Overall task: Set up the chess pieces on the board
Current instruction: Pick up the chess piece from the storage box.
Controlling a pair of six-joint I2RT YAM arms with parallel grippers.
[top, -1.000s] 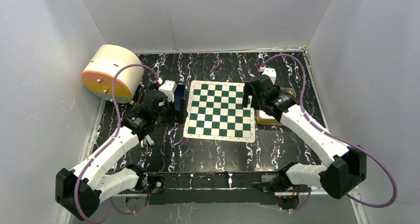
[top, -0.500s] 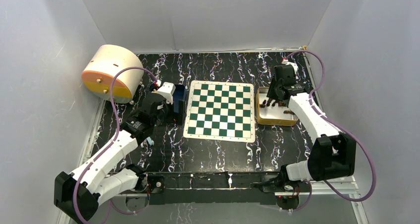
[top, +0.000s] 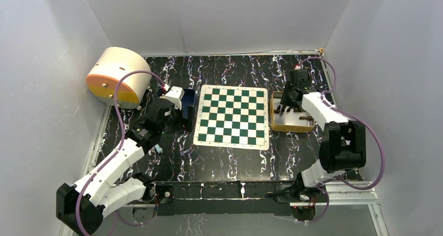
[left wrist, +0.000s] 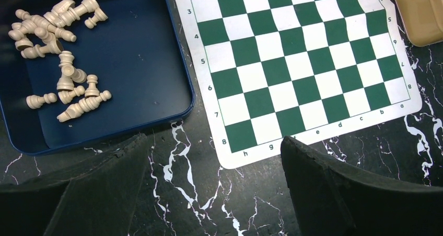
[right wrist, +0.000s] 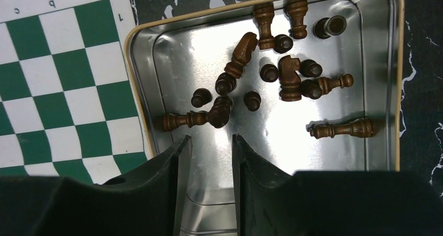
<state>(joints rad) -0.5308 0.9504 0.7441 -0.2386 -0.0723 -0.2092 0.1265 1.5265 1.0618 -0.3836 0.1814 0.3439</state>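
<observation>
The board lies flat at mid-table, every square bare. A blue tray touches its left edge and a gold tin sits just right of it. The left gripper hangs wide apart, empty. The right gripper hovers over the tin, jaws narrowed to a slim gap with nothing between them. The dark chess pieces are heaped in the tin, the pale ones in the blue tray.

Risk: the dark pieces touch and many lie flat, so a pinch may catch two, skid one across the slick metal, or lift it sideways.

Gold tray rim R of board
</observation>
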